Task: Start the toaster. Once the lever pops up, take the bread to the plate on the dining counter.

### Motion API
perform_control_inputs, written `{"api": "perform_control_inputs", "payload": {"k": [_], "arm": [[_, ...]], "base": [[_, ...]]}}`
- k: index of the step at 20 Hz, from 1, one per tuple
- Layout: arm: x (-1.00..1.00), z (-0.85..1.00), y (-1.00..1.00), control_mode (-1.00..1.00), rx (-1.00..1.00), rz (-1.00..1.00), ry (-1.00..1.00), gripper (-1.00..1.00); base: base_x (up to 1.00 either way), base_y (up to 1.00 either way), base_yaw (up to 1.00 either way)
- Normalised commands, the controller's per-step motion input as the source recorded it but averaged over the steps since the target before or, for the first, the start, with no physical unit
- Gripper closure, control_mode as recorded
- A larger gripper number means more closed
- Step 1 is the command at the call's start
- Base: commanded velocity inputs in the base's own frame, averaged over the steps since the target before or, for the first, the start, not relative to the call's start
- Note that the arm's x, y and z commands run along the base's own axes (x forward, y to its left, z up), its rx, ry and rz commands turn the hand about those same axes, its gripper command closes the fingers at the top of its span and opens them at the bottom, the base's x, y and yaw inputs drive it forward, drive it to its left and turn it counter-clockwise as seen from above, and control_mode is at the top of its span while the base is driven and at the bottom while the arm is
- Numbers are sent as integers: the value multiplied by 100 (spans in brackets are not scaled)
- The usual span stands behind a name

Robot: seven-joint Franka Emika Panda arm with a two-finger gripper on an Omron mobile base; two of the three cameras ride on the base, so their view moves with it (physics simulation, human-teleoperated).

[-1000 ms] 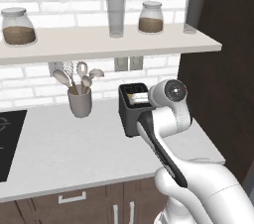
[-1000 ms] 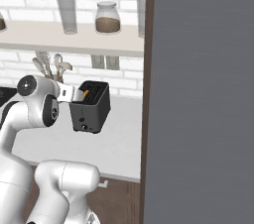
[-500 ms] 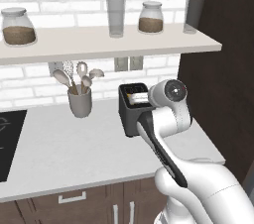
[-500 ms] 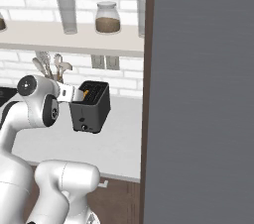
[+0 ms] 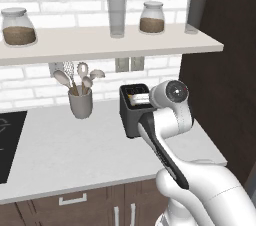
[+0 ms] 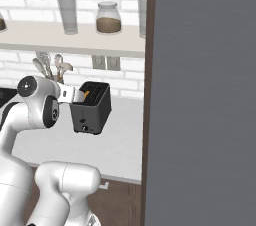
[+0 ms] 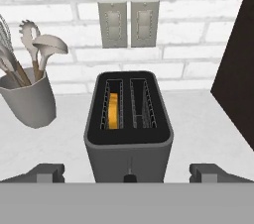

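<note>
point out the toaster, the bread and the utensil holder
toaster (image 7: 128,156): hand view, on its dark front face
bread (image 7: 114,111): hand view, on its orange crust in the left slot
utensil holder (image 5: 81,104): left base view, on its grey side

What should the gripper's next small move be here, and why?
Probably ease down and forward onto the lever low on the front of the toaster. The bread sits in the left slot, and the open gripper straddles that front, touching nothing.

Base views flank the toaster (image 5: 134,112) (both sides), hand view close above
</note>
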Motion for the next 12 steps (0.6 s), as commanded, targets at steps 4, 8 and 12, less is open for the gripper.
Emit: {"api": "perform_control_inputs", "payload": {"k": [4,8,12], "arm": [[0,0,0,-100,0,0,0,-100],[0,0,0,-100,0,0,0,-100],[0,0,0,-100,0,0,0,-100]], "base": [[0,0,0],[0,0,0],[0,0,0]]}}
